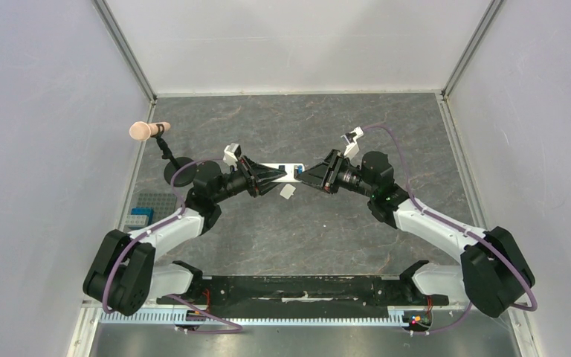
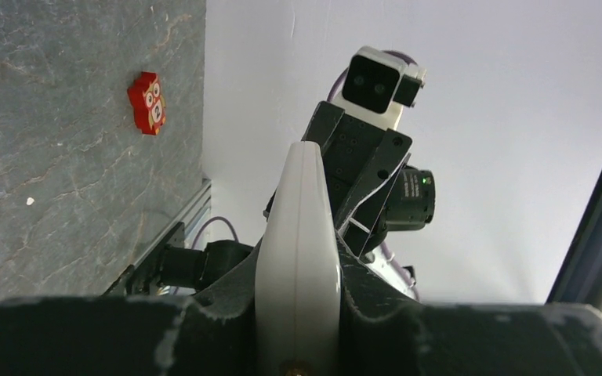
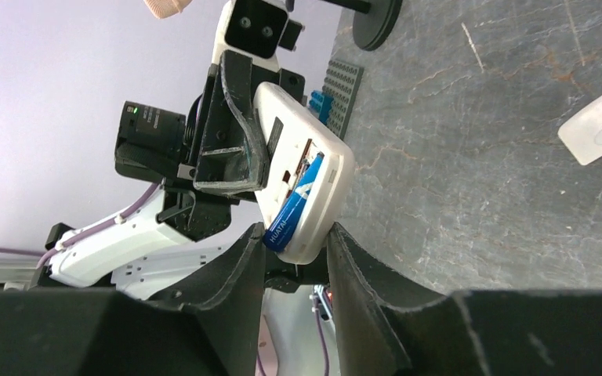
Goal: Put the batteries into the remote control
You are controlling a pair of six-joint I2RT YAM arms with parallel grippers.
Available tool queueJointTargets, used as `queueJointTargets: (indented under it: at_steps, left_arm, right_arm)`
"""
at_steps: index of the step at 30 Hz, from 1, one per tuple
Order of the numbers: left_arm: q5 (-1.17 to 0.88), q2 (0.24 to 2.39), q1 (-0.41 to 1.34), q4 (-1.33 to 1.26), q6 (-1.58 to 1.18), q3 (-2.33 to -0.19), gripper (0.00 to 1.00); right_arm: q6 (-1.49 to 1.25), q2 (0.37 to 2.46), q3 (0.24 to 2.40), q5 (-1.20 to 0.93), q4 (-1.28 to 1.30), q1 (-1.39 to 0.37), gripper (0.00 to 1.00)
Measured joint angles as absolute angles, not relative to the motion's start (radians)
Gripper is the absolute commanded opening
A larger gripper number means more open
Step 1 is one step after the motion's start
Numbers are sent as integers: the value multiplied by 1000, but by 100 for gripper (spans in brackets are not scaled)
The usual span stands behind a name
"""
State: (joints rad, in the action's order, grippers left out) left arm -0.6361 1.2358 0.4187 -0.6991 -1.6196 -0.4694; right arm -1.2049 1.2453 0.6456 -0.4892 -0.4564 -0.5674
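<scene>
white remote (image 3: 332, 182) aloft held flat, back compartment open; blue battery (image 3: 290, 211) inside

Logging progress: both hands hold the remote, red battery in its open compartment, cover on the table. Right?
No: the battery in the remote is blue, not red; the right wrist view shows it. The rest stands.

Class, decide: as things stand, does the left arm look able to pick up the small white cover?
Probably not yet. The cover lies unobstructed nearby, but the left claw is shut on the remote control, so it would have to let go first.
</scene>
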Motion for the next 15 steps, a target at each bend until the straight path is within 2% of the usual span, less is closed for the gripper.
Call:
queueJointTargets:
  at_steps: [15]
  left_arm:
    - [-773, 1236, 417, -636, -1369, -527, 2]
  right_arm:
    - [-1347, 1297, 580, -640, -627, -540, 33]
